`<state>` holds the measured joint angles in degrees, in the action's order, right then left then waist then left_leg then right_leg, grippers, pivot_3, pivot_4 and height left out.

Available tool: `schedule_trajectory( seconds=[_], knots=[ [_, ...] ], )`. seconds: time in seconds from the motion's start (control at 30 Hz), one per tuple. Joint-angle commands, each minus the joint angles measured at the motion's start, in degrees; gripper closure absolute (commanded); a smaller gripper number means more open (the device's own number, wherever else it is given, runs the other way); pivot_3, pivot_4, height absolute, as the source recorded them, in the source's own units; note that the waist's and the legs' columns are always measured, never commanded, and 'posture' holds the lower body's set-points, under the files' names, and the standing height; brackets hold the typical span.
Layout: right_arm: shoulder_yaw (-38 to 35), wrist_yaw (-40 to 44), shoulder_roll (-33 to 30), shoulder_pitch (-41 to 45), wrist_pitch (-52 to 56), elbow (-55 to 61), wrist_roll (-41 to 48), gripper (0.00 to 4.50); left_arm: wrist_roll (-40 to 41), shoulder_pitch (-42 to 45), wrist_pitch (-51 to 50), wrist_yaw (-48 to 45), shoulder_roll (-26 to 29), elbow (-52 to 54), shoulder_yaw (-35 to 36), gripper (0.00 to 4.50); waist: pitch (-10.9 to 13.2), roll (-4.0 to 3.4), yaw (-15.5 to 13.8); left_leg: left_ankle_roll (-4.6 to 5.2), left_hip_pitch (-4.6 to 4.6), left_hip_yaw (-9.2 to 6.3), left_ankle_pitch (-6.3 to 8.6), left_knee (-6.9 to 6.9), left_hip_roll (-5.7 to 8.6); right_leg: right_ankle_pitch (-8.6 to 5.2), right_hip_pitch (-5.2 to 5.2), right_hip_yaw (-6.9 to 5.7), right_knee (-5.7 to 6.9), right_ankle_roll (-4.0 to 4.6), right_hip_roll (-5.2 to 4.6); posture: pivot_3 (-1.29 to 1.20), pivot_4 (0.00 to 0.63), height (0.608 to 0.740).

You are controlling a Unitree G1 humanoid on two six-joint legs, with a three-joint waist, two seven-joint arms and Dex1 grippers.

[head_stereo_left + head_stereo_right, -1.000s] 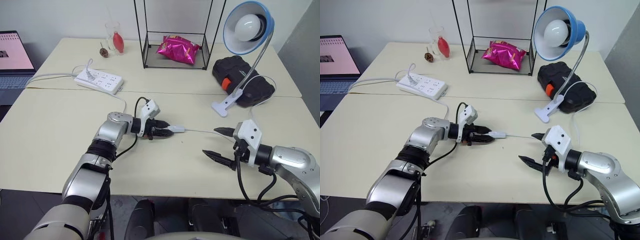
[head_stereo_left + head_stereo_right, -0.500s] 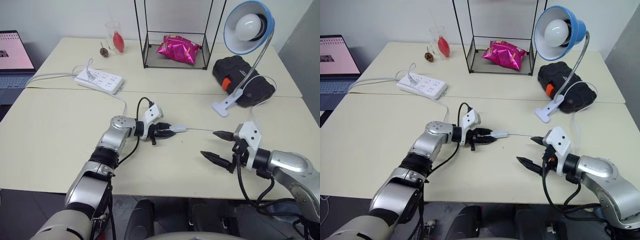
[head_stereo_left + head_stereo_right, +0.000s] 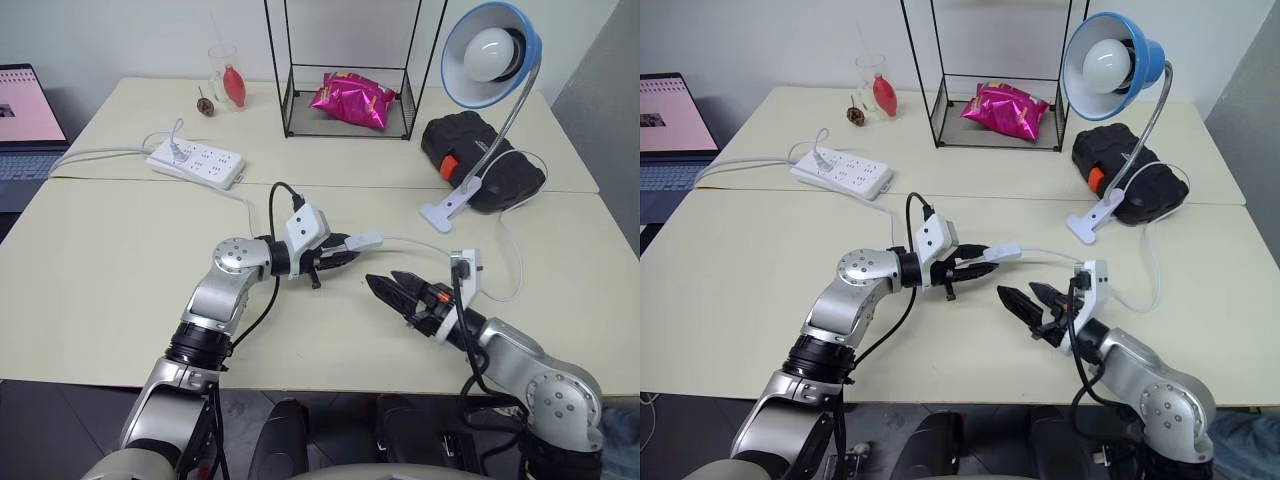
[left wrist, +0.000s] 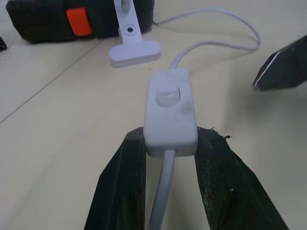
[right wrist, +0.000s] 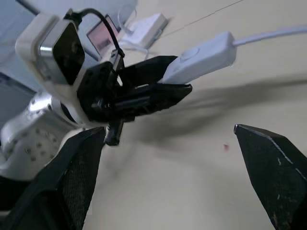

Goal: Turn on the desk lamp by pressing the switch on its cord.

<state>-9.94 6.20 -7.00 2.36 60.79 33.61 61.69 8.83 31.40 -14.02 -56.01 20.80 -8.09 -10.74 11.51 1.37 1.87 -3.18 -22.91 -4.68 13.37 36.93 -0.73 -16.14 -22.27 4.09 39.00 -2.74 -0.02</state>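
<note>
No brand, label or legible writing can be made out on anything in view. The cream table [image 3: 90,290] is two tops pushed together, a seam running across between them, with a pale wall behind and an open laptop [image 3: 28,120] at the far left edge. Toward the back stand a black wire rack [image 3: 350,60] holding a pink snack bag [image 3: 352,100], a black case [image 3: 480,165] with an orange latch, a white power strip [image 3: 197,163] and a glass [image 3: 226,72]. The desk lamp [image 3: 490,52], blue-rimmed and unlit, rises on its gooseneck from a white clip base beside the black case. The cord [image 3: 505,270] loops from there across the table to the switch [image 4: 170,112], which is lifted off the surface near the middle. The left gripper [image 3: 345,256] is clamped on the switch's end, rocker facing up. The right gripper [image 3: 395,292] hangs just beside and below it, fingers spread wide, touching nothing.
</note>
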Motion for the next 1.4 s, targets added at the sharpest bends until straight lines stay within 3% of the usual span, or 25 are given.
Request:
schedule_trajectory(
  seconds=[0.03,0.33,0.9,1.23,1.4],
  knots=[
    [-1.11,-6.38,2.78,3.05,0.03,-2.41,7.77,0.00,1.01,0.85,-0.80,0.92,0.04,2.77,0.75,3.41,0.00,-0.01,0.03,0.00,-0.01,0.02,0.00,-0.01,0.00,0.00,-0.02,0.01,-0.01,0.00,0.00,0.00,0.150,0.740],
    [-1.51,-19.49,10.32,9.28,-6.41,-10.91,15.58,0.00,0.63,0.88,-0.46,0.63,0.59,3.84,-0.02,3.41,0.01,-0.01,0.18,0.00,-0.02,0.03,0.00,-0.10,0.00,0.01,-0.05,0.01,-0.03,0.06,0.00,0.00,0.150,0.740],
    [0.41,-24.91,12.01,12.12,-12.31,-15.19,17.20,0.00,0.58,1.07,-1.13,0.44,0.60,4.58,-0.40,3.41,0.01,-0.02,0.47,0.00,-0.03,0.03,0.00,-0.14,-0.01,-0.01,-0.07,0.01,-0.04,0.07,0.01,0.00,0.150,0.740],
    [1.93,-25.24,11.33,11.27,-11.90,-15.08,18.33,2.07,0.80,0.94,-1.77,0.58,0.49,5.45,-0.35,3.41,0.01,-0.02,0.51,0.00,-0.04,0.03,0.00,-0.17,-0.01,-0.03,-0.08,0.01,-0.05,0.07,0.01,0.00,0.150,0.740],
    [2.40,-25.07,11.04,11.18,-12.06,-15.23,18.19,3.35,0.93,0.72,-2.12,0.59,0.48,6.13,-0.33,3.41,0.01,-0.02,0.52,0.00,-0.04,0.03,0.00,-0.20,-0.01,-0.04,-0.09,0.01,-0.06,0.08,0.01,0.00,0.150,0.740]
  ],
)
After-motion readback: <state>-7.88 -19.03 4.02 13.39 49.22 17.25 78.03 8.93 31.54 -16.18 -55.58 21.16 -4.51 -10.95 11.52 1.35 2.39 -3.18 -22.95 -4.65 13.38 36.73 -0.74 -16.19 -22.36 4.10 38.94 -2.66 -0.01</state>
